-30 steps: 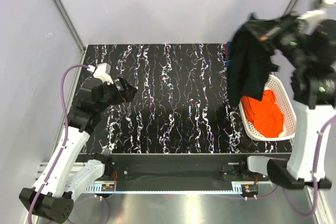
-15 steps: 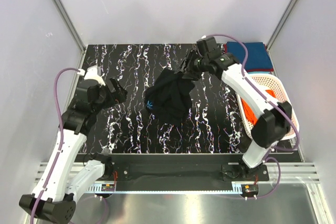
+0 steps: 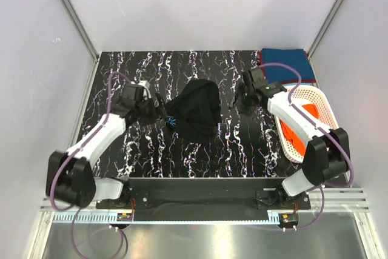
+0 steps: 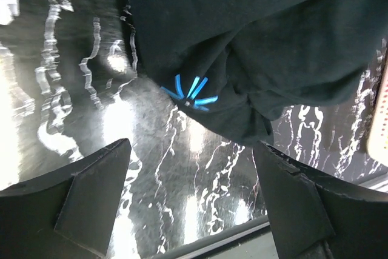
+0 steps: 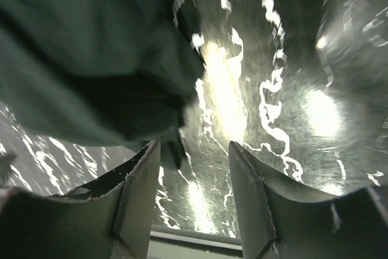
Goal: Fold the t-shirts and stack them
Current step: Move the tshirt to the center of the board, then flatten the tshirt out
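Observation:
A black t-shirt (image 3: pixel 195 110) lies crumpled in a heap at the middle of the table, with a small blue mark (image 4: pixel 191 92) on its near-left edge. My left gripper (image 3: pixel 155 110) sits just left of the heap, open, with only bare tabletop between its fingers (image 4: pixel 191 201). On the heap's right, my right gripper (image 3: pixel 243 99) is open and holds nothing (image 5: pixel 194 189); a fold of the black t-shirt (image 5: pixel 91 59) lies just beyond its left finger. A bright orange t-shirt (image 3: pixel 292 133) lies in the basket. A folded teal-blue t-shirt (image 3: pixel 290 65) rests at the back right.
The white lattice basket (image 3: pixel 321 102) stands at the table's right edge, under my right arm. A dark red strip (image 3: pixel 261 57) shows at the folded teal-blue shirt's left edge. Metal frame posts and grey walls close in the table's back and sides.
My right arm swung the black t-shirt from above the basket to the table's middle, let go of it and drew back to the right. My left gripper moved right, up to the heap.

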`<act>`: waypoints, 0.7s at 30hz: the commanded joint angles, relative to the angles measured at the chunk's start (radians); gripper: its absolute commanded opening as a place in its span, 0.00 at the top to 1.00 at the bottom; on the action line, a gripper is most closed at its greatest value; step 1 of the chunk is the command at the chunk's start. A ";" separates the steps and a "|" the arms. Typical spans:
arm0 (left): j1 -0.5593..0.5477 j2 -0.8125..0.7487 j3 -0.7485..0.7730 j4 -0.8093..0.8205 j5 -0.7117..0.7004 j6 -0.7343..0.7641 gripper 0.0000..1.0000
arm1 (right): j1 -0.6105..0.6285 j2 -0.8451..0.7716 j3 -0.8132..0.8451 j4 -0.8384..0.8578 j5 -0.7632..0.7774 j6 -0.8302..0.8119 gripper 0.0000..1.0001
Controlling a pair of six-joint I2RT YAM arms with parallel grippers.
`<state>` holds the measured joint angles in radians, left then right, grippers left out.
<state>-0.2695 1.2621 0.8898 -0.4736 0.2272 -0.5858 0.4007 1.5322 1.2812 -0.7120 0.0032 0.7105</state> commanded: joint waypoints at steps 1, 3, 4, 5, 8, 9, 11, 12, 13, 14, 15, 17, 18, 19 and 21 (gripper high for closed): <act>-0.059 0.098 0.018 0.136 0.008 -0.051 0.14 | 0.007 -0.009 -0.129 0.187 -0.129 -0.011 0.45; -0.086 0.172 0.026 0.150 -0.029 -0.059 0.16 | 0.007 0.017 -0.164 0.238 -0.184 -0.014 0.45; -0.092 0.189 0.024 0.158 -0.052 -0.068 0.18 | 0.009 0.028 -0.183 0.282 -0.192 -0.040 0.46; -0.102 0.198 0.018 0.167 -0.071 -0.075 0.19 | 0.010 0.043 -0.190 0.301 -0.195 -0.055 0.46; -0.102 0.232 -0.005 0.228 -0.092 -0.092 0.19 | 0.010 0.077 -0.198 0.364 -0.186 -0.117 0.47; -0.103 0.261 0.003 0.239 -0.086 -0.092 0.19 | 0.009 0.085 -0.198 0.373 -0.189 -0.131 0.47; -0.108 0.293 0.014 0.251 -0.083 -0.092 0.20 | 0.009 0.114 -0.203 0.420 -0.215 -0.152 0.47; -0.108 0.318 0.020 0.274 -0.074 -0.091 0.25 | 0.009 0.121 -0.209 0.439 -0.235 -0.154 0.46; -0.108 0.332 0.023 0.279 -0.072 -0.091 0.30 | 0.009 0.132 -0.218 0.466 -0.236 -0.158 0.46; -0.106 0.342 0.031 0.282 -0.071 -0.092 0.34 | 0.009 0.155 -0.223 0.477 -0.233 -0.157 0.46; -0.106 0.362 0.043 0.282 -0.069 -0.094 0.45 | 0.009 0.166 -0.226 0.497 -0.226 -0.157 0.45; -0.106 0.375 0.055 0.279 -0.071 -0.095 0.57 | 0.010 0.210 -0.220 0.516 -0.229 -0.158 0.44; -0.106 0.381 0.067 0.279 -0.066 -0.095 0.63 | 0.009 0.227 -0.215 0.526 -0.239 -0.161 0.44; -0.106 0.382 0.073 0.277 -0.065 -0.094 0.72 | 0.010 0.258 -0.204 0.542 -0.250 -0.172 0.44; -0.108 0.385 0.098 0.267 -0.065 -0.086 0.82 | 0.009 0.285 -0.192 0.574 -0.285 -0.183 0.44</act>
<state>-0.3752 1.6547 0.9173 -0.2539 0.1757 -0.6827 0.4057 1.7809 1.0672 -0.2287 -0.2283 0.5682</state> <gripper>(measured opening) 0.224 0.559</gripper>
